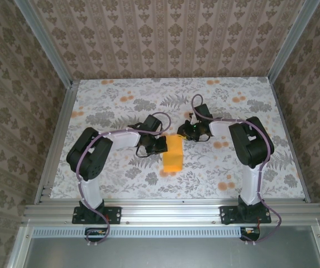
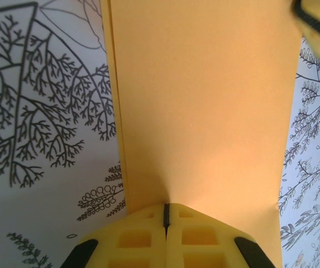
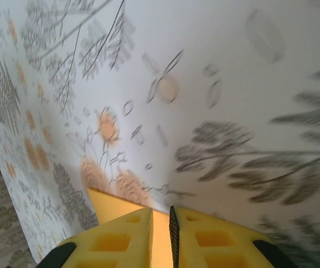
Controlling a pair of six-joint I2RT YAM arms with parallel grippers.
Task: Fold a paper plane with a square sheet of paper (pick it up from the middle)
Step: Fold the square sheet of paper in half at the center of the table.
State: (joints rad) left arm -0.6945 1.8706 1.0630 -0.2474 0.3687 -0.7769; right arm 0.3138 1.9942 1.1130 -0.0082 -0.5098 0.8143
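Note:
The bright-orange sheet of paper (image 1: 173, 155) lies on the table's middle as an upright folded rectangle. My left gripper (image 1: 161, 145) meets its left edge. In the left wrist view the jaws (image 2: 166, 209) are shut on the paper's (image 2: 204, 100) near edge, and a small pinch crease runs into them. My right gripper (image 1: 189, 132) is at the paper's far right corner. Its fingers (image 3: 161, 215) stand a narrow gap apart, and the orange paper (image 3: 115, 201) shows beneath and between them. A yellow fingertip (image 2: 316, 28) of the right gripper shows past the paper's far end.
The table (image 1: 229, 162) has a white cloth printed with grey leaves and small orange flowers (image 1: 223, 185). Patterned walls and metal rails (image 1: 56, 139) close in the sides and back. Both arm bases (image 1: 95, 212) are at the near edge.

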